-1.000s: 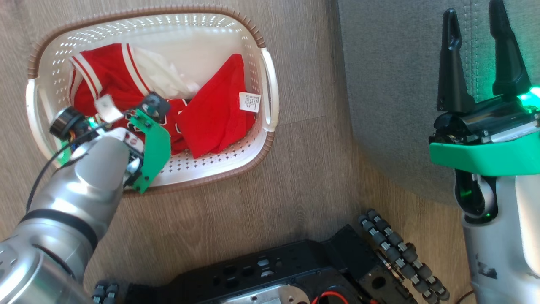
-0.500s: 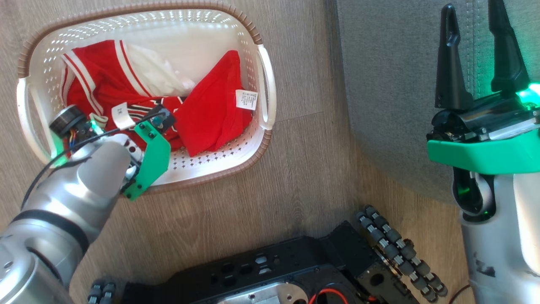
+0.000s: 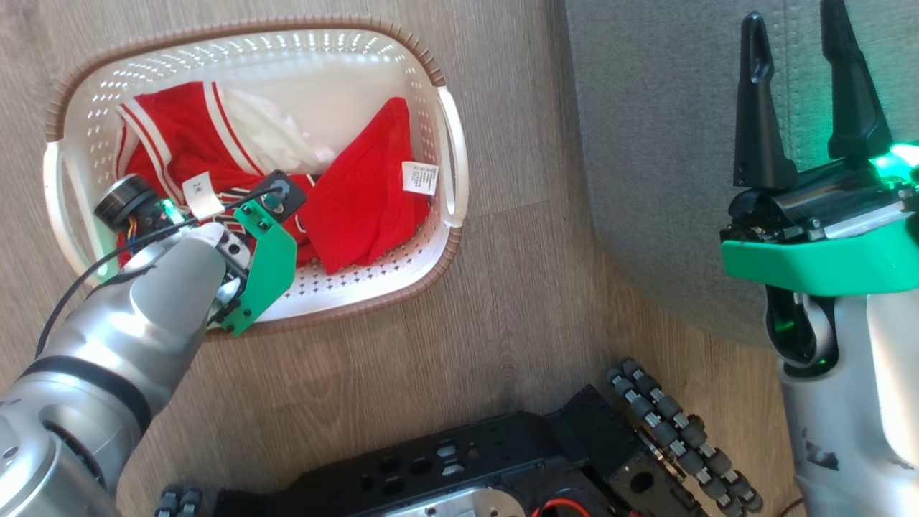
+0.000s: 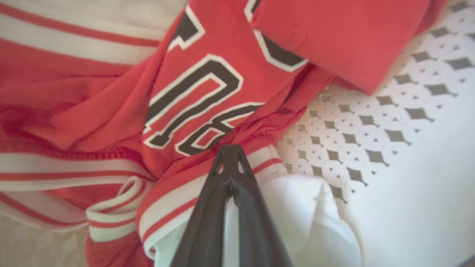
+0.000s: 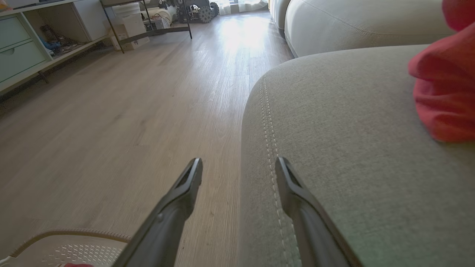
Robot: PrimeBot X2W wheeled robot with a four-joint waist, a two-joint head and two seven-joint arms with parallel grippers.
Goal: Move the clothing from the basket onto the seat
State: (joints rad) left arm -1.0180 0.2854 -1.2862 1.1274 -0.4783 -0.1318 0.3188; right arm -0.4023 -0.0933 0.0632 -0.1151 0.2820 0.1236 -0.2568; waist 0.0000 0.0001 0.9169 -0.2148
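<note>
The left gripper (image 4: 231, 148) pinches the striped hem of the clothing (image 4: 111, 92), at the near left of the basket (image 3: 337, 287). The right gripper (image 3: 792, 43) gapes over the seat (image 3: 660, 143). Such a thin bite could slip on lifting, dropping the garment back.

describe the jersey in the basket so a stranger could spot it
Left of the grey seat stands a cream basket with a brown rim. The jersey lies in its left half. Unlike the plain red piece beside it, it has red-and-white striped trim and black white-edged numerals.
</note>
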